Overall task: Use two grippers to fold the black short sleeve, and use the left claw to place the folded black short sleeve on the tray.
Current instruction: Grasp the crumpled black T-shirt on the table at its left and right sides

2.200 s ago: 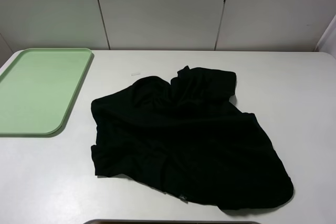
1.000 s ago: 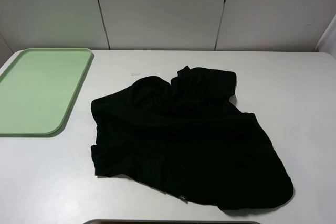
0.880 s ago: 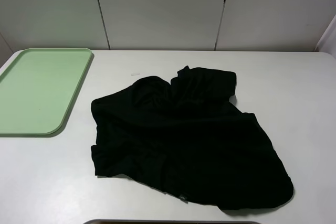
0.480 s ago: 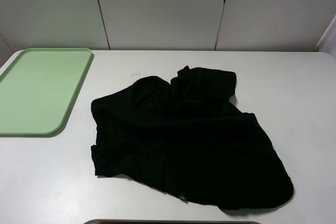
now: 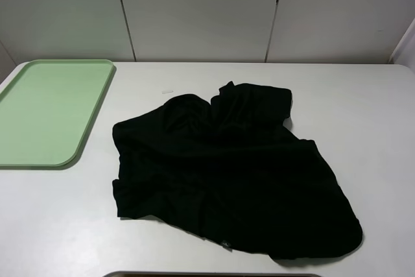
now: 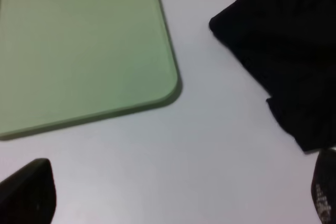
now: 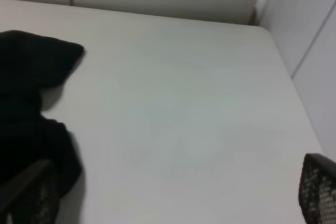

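The black short sleeve (image 5: 227,173) lies crumpled and spread out on the white table, right of centre. The pale green tray (image 5: 45,111) lies flat at the far left with nothing on it. Neither arm shows in the high view. In the left wrist view my left gripper (image 6: 176,195) is open and empty above bare table, between the tray (image 6: 79,45) and the shirt's edge (image 6: 283,51). In the right wrist view my right gripper (image 7: 173,192) is open and empty, with one fingertip (image 7: 26,195) beside the shirt (image 7: 26,87).
A small white scrap (image 5: 167,91) lies on the table behind the shirt. A white panelled wall (image 5: 201,11) stands along the table's far edge. A dark strip (image 5: 201,274) shows at the table's near edge.
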Robot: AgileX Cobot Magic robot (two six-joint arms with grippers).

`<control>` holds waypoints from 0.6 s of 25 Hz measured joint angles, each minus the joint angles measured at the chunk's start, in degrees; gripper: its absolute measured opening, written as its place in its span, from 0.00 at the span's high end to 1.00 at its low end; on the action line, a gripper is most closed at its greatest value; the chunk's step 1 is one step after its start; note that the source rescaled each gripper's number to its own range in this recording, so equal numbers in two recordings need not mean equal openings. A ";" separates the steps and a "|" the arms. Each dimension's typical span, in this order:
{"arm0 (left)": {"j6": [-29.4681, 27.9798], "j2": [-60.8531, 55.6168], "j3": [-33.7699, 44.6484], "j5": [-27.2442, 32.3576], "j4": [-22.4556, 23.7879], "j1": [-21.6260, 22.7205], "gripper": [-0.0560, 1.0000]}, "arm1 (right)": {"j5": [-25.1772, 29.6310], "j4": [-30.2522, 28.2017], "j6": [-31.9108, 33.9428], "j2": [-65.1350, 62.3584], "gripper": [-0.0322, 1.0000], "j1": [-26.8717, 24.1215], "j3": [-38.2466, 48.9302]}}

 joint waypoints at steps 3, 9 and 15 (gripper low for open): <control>0.83 2.44 -1.69 -1.99 -3.46 -0.59 0.03 | -0.42 3.77 -2.27 3.53 0.00 2.66 -0.73; 11.52 18.63 -9.21 -4.40 -10.49 -1.76 0.03 | -5.68 12.96 -12.26 19.47 0.00 5.81 -5.49; 23.64 36.28 -18.79 -4.68 -13.60 -2.37 0.03 | -11.99 21.01 -27.79 37.25 0.00 5.86 -13.05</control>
